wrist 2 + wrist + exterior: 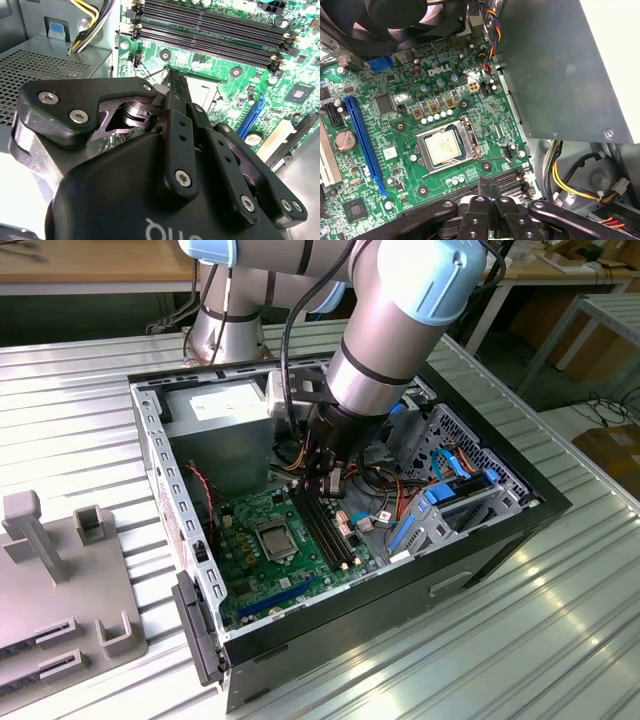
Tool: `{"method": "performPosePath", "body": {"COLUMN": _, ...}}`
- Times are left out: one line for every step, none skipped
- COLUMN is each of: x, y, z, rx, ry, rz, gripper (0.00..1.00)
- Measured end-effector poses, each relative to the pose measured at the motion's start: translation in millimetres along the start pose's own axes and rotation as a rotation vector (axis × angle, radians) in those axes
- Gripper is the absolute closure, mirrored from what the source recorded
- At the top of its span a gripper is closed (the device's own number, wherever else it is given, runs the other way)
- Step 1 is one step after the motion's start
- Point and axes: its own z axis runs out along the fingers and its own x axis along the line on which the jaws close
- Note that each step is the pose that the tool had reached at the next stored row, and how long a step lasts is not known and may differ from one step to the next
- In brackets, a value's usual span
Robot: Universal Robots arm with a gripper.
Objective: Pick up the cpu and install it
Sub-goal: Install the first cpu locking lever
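Sitting in its socket (pixel 451 147) on the green motherboard mid-frame, your cpu (pixel 442 147) lies apart from the empty, closed gripper (pixel 487 187) and the ribbed metal table (pixel 560 600).

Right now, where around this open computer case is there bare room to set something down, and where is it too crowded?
Bare ribbed metal table lies open on the exterior view's right of the computer case, and behind it beside the arm's base. On the exterior view's left, the grey fixture fills the table. Inside the case it is crowded: cables, green board, power-supply box, gripper.
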Motion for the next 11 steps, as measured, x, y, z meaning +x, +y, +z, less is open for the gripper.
{"method": "performPosePath", "body": {"x": 0.0, "y": 0.0, "z": 0.0, "rx": 0.0, "ry": 0.0, "rz": 0.0, "gripper": 0.89}}
{"method": "performPosePath", "body": {"x": 0.0, "y": 0.0, "z": 0.0, "rx": 0.0, "ry": 0.0, "rz": 0.0, "gripper": 0.89}}
{"method": "performPosePath", "body": {"x": 0.0, "y": -0.1, "z": 0.0, "rx": 0.0, "ry": -0.0001, "rz": 0.0, "gripper": 0.89}}
{"method": "performPosePath", "body": {"x": -0.1, "y": -0.2, "z": 0.0, "rx": 0.0, "ry": 0.0, "rz": 0.0, "gripper": 0.89}}
{"method": "performPosePath", "body": {"x": -0.3, "y": -0.7, "z": 0.0, "rx": 0.0001, "ry": 0.0, "rz": 0.0, "gripper": 0.89}}
{"method": "performPosePath", "body": {"x": -0.8, "y": -1.4, "z": -0.1, "rx": 0.0, "ry": 0.0, "rz": 0.0, "gripper": 0.89}}
{"method": "performPosePath", "body": {"x": -1.0, "y": -1.9, "z": -0.2, "rx": 0.0, "ry": 0.0001, "rz": 0.0, "gripper": 0.89}}
{"method": "performPosePath", "body": {"x": -1.5, "y": -2.5, "z": -0.1, "rx": 0.0001, "ry": -0.0002, "rz": 0.0, "gripper": 0.89}}
{"method": "performPosePath", "body": {"x": -2.1, "y": -2.9, "z": -0.1, "rx": 0.0, "ry": -0.0001, "rz": 0.0, "gripper": 0.89}}
{"method": "performPosePath", "body": {"x": -3.2, "y": -3.2, "z": 0.0, "rx": 0.0, "ry": 0.0, "rz": 0.0, "gripper": 0.89}}
{"method": "performPosePath", "body": {"x": -4.3, "y": -3.0, "z": 0.3, "rx": 0.0001, "ry": 0.0, "rz": 0.0, "gripper": 0.89}}
